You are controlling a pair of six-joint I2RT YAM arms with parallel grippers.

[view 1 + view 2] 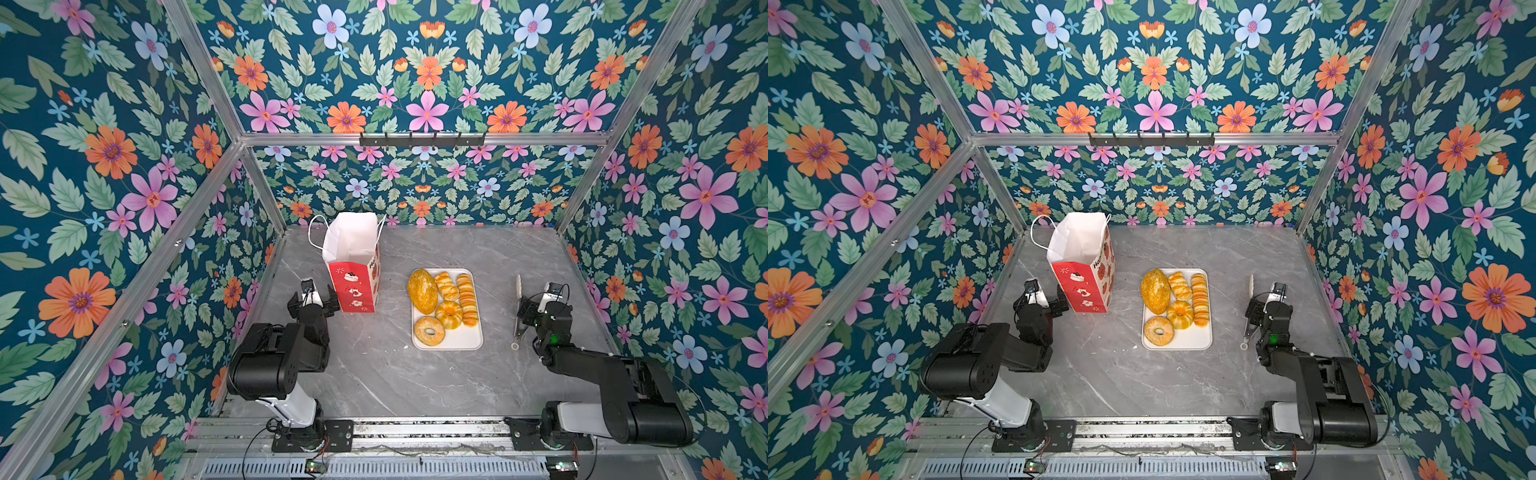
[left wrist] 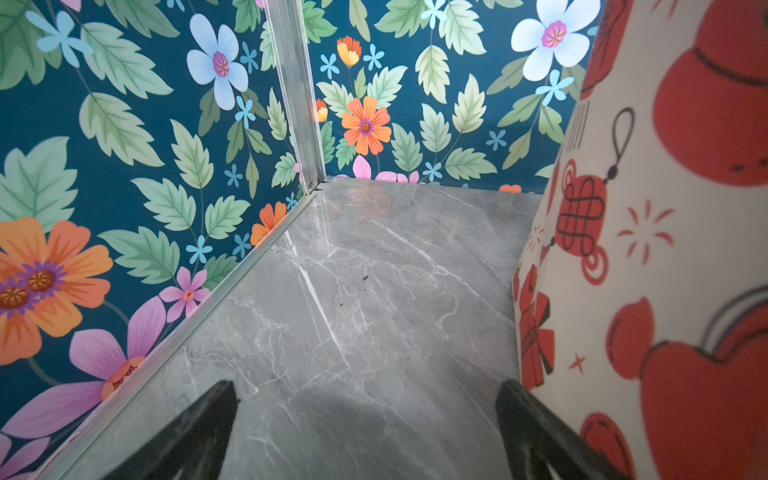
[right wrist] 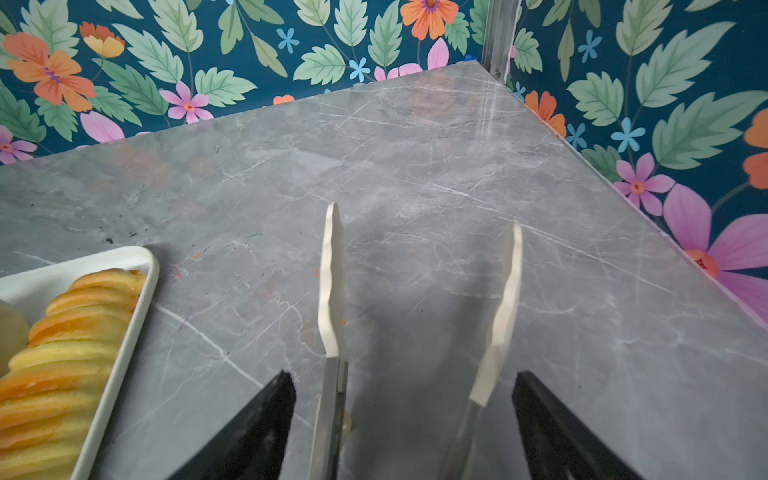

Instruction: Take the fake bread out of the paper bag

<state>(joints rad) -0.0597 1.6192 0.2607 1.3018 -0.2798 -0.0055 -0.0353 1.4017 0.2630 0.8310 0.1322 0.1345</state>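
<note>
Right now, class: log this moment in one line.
bread: five on tray | bag: upright | left claw: open | right claw: around tongs

Both top views high, looking down, sharing whole table (image 1: pixel 374 374); wrist views low, close, facing forward.

Five golden fake bread pieces (image 1: pixel 444 305) lie on the white tray, right of the upright red paper bag (image 1: pixel 355 286).

A staged robot test booth, not a home. Floral wallpaper (image 1: pixel 428 83) covers panels on bare aluminium framing (image 1: pixel 415 139). Two arms bolt to a rail (image 1: pixel 415 428) by a marble-look tabletop (image 1: pixel 395 374).
</note>
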